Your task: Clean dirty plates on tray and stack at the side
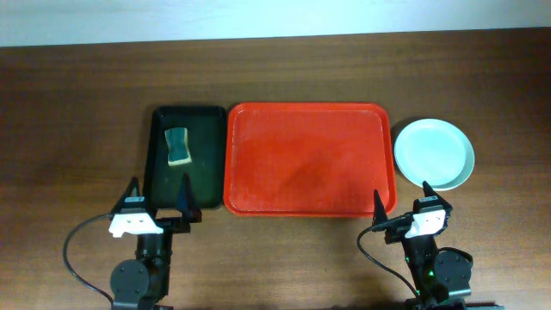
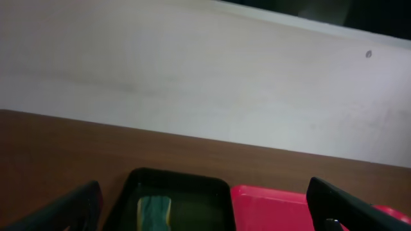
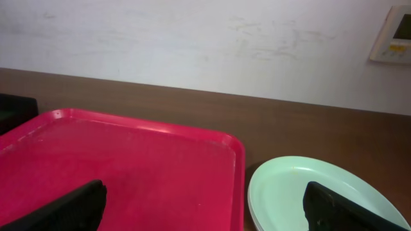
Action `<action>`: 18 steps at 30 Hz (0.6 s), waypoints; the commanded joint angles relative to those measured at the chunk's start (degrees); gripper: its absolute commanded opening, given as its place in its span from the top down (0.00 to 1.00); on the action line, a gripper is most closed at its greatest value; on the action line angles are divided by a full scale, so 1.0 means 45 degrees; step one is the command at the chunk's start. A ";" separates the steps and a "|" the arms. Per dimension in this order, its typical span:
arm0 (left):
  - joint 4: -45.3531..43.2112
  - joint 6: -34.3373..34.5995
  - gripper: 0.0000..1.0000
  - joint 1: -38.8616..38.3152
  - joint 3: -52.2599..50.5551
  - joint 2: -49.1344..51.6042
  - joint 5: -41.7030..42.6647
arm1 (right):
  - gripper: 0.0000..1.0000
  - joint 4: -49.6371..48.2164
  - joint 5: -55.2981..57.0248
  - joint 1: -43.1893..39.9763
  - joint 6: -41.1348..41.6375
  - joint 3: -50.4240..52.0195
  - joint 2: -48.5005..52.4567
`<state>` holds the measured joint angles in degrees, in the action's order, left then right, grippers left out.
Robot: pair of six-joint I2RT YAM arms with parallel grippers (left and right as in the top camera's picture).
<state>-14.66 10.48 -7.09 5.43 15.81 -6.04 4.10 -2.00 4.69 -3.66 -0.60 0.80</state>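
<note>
- Brown wooden worktop (image 1: 77,103) backed by a pale wall (image 2: 192,77); a small wall panel (image 3: 393,35) shows at the right wrist view's upper corner.
- Red tray (image 1: 306,155): lies at the centre with its whole floor bare; no plate rests in it.
- Black tray (image 1: 198,129): just beside the red tray's left edge, apparently touching it; it carries the sponge.
- Plates (image 1: 434,153): piled on the worktop just right of the red tray, apart from its rim; the top one is pale mint, and the right wrist view hints at a second rim beneath; the count cannot be told.
- Left hand (image 1: 158,185): released, fingers spread wide, grasping nothing; it hangs at the near end of the black tray.
- Right hand (image 1: 401,194): likewise released and grasping nothing; it sits between the red tray's near right corner and the pile.
- Sponge (image 1: 177,146): green and yellow, lying in the black tray's far half.
- Step in hand, as judged: the work looks finished or nearly so; a faint yellowish fleck on the top plate is too small to confirm; a further wipe would mean carrying the sponge across the red tray, its raised rim being the one obstacle; otherwise keep both hands back so the right fingers do not nudge the pile.
</note>
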 commanded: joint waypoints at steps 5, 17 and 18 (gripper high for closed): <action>0.0170 0.0029 0.01 0.0350 -0.1093 -0.1234 -0.0185 | 0.02 0.0049 -0.0165 -0.0068 -0.0092 0.0063 -0.0121; 0.3313 0.0024 0.01 0.1481 -0.1093 -0.2662 -0.0189 | 0.01 0.0049 -0.0160 -0.0068 -0.0092 0.0063 -0.0121; 0.3847 0.0024 0.01 0.1486 -0.1093 -0.2880 -0.0287 | 0.01 0.0049 -0.0160 -0.0068 -0.0092 0.0063 -0.0121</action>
<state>-1.63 10.50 -1.08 0.95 5.54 -6.42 4.10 -2.00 4.69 -3.68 -0.60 0.80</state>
